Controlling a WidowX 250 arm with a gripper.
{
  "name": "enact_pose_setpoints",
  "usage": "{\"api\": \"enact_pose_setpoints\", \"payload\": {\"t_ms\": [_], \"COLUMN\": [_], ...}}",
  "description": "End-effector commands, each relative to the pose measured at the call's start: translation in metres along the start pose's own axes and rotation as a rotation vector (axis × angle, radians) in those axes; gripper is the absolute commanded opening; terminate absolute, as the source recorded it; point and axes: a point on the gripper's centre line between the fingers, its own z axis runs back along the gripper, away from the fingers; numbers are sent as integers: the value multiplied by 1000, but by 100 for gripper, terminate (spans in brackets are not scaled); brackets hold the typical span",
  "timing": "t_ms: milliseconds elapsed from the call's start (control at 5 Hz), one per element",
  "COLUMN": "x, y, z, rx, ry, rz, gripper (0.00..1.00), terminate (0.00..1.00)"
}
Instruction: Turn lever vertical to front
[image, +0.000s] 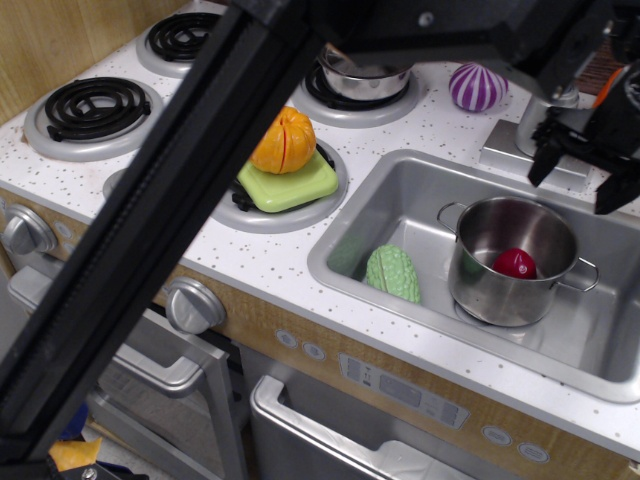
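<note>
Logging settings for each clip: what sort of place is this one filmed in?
Most likely a toy play kitchen rather than a real one: a speckled counter with coil burners, a steel sink holding a pot, and plastic-looking food such as the orange.

Lighting is even, bright and diffuse from overhead. Shadows are soft. Glare marks the steel pot (512, 262) rim and sink (400, 190) wall. The dark arm (150, 230) crossing the foreground is out of focus; the hand (583, 172) shows slight blur.
</note>
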Motion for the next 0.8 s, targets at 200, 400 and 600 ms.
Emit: {"api": "enact_pose_setpoints", "payload": {"t_ms": [200, 400, 600], "x": [54, 61, 69], "y": [13, 13, 14], "z": [74, 81, 86], "rx": [-102, -108, -106], "ry": [-221, -247, -267], "rz": [-18, -42, -54], "gripper": [100, 100, 100], "terminate": [0, 0, 0]}}
